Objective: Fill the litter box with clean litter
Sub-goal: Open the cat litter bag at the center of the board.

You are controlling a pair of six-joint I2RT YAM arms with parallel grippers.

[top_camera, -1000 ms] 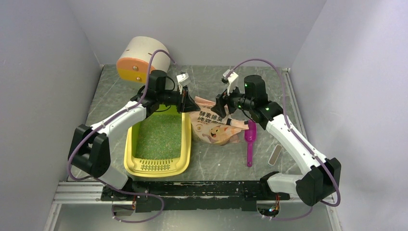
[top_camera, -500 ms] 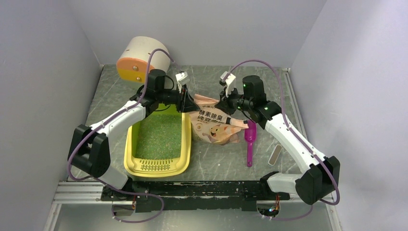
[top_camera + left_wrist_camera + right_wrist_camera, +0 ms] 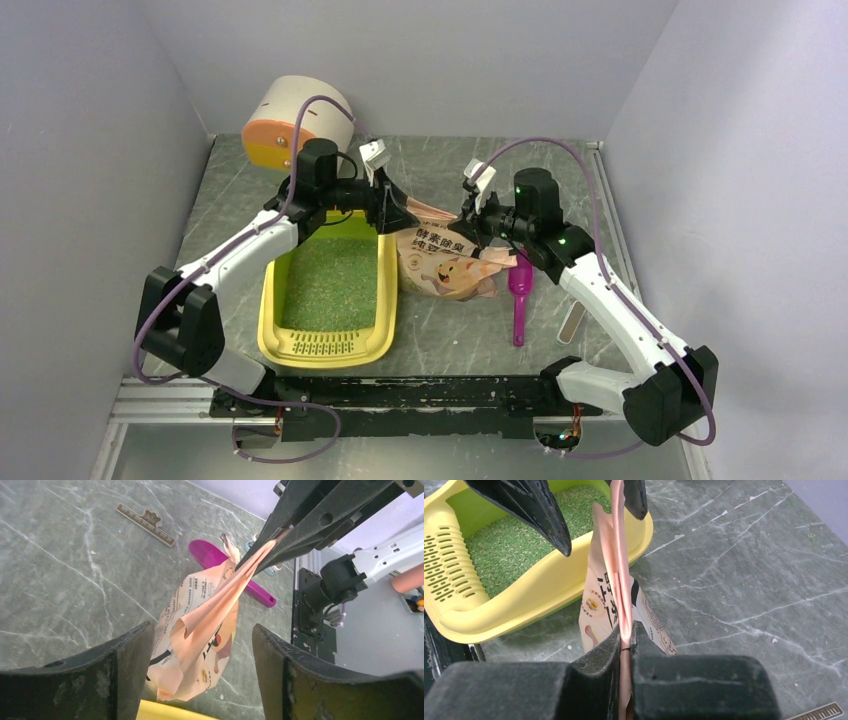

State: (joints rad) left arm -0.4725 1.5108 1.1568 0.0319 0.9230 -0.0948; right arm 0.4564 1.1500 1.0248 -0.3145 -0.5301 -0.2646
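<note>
**Litter box filled with green litter, bag held up beside it**

The litter box (image 3: 325, 345) stood on the left half of the worktop (image 3: 430, 160), with its long side running from near to far and its slotted grille at the near end. The clean litter (image 3: 335, 285) covered its floor as a green, speckled layer.

Just beside the right wall of the box was the pink-beige bag (image 3: 445, 265) with the cartoon animal. Its lower part rested on the worktop and its upper edge was pulled upward.

The right tool (image 3: 625, 635) was clenched on this upper edge, and the thin bag material was pressed flat between its two fingers. The left tool (image 3: 200, 630) hung over the far right corner of the box. Its fingers stood wide apart on both sides of the bag's fold and gripped nothing.

To the right of the bag lay the magenta scoop (image 3: 519, 300), with its handle pointing to the near edge. A small beige ruler (image 3: 572, 322) lay further right. The white cylinder (image 3: 295, 120) with the orange end stood in the far left corner, close behind the box.
</note>
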